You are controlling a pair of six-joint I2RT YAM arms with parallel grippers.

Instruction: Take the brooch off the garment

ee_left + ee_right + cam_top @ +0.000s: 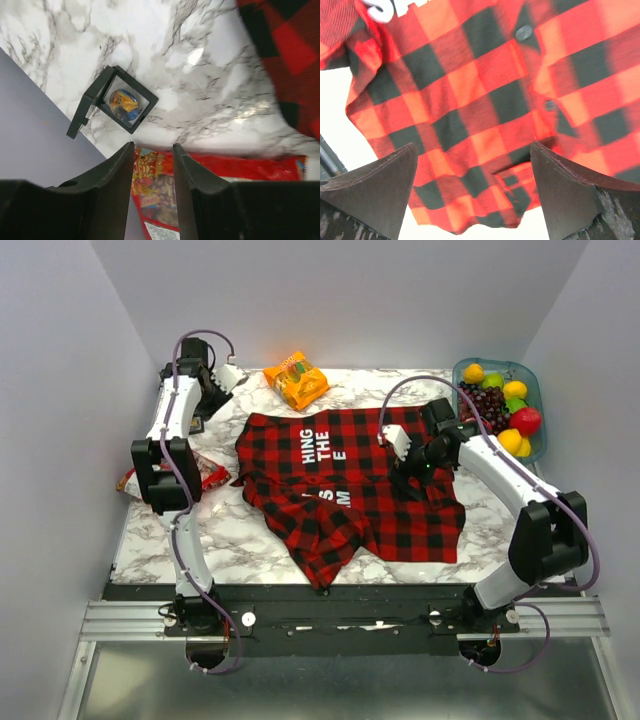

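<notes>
The red-and-black plaid garment (340, 480) with white lettering lies spread on the marble table, its near part rumpled. My right gripper (408, 478) hovers over its right side, open and empty. In the right wrist view (473, 145) the fingers straddle the plaid cloth (485, 90), with two dark buttons (522, 33) beyond them. No brooch shows on the garment. My left gripper (207, 400) is at the far left, off the garment. In the left wrist view (153, 145) its fingers stand a little apart and hold nothing. Beyond them a black square frame (120, 100) holding a round blue-and-yellow badge lies on the table.
A red snack bag (205, 478) lies at the left edge, under the left fingers (225, 167). An orange snack bag (296, 380) lies at the back. A teal tray (535, 390) of fruit stands back right. Grey walls enclose the table on three sides.
</notes>
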